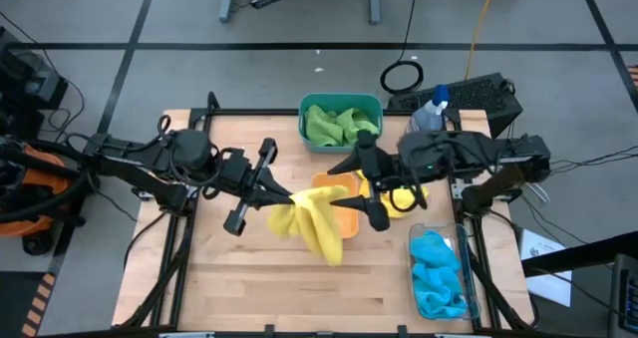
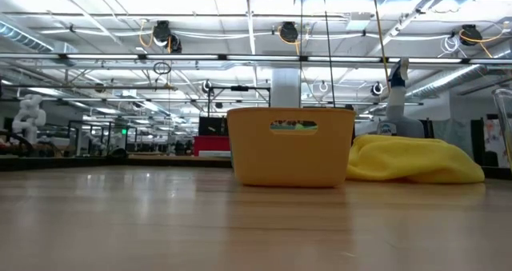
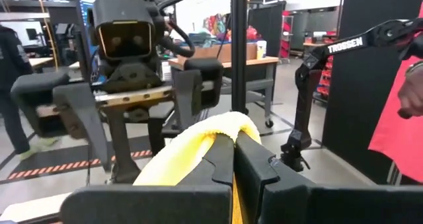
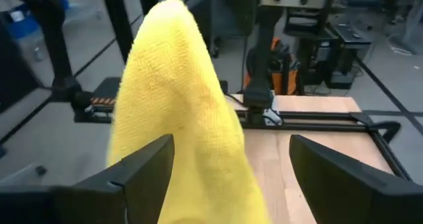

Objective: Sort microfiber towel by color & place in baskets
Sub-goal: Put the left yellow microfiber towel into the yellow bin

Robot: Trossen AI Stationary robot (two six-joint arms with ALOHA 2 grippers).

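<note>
My left gripper (image 1: pixel 282 192) (image 3: pixel 232 145) is shut on a yellow microfiber towel (image 1: pixel 311 225) just left of the orange basket (image 1: pixel 342 191) (image 2: pixel 292 147). My right gripper (image 1: pixel 361 191) (image 4: pixel 231 145) is open above that basket and faces the held towel (image 4: pixel 178 98), which rises in front of its fingers; I cannot tell whether they touch. A second yellow towel (image 1: pixel 401 195) (image 2: pixel 416 160) lies bunched on the table to the right of the orange basket. Green towels (image 1: pixel 337 125) fill the teal basket (image 1: pixel 303 107). Blue towels (image 1: pixel 439 273) lie in the clear basket (image 1: pixel 415 240). My left gripper pinches a raised fold of the yellow towel (image 3: pixel 221 126) between its two shut fingers, coming about level from the table's left. The cloth humps over the fingertips and hangs down past them in a slack bundle (image 1: pixel 324 240). The low view shows none of it at table height.
A clear spray bottle with a blue top (image 1: pixel 431 112) (image 2: pixel 396 101) stands at the far right, behind the right arm. Bare wood (image 1: pixel 249 278) spreads over the near left of the table. A person's hand and red sleeve (image 3: pixel 403 105) show in the room beyond.
</note>
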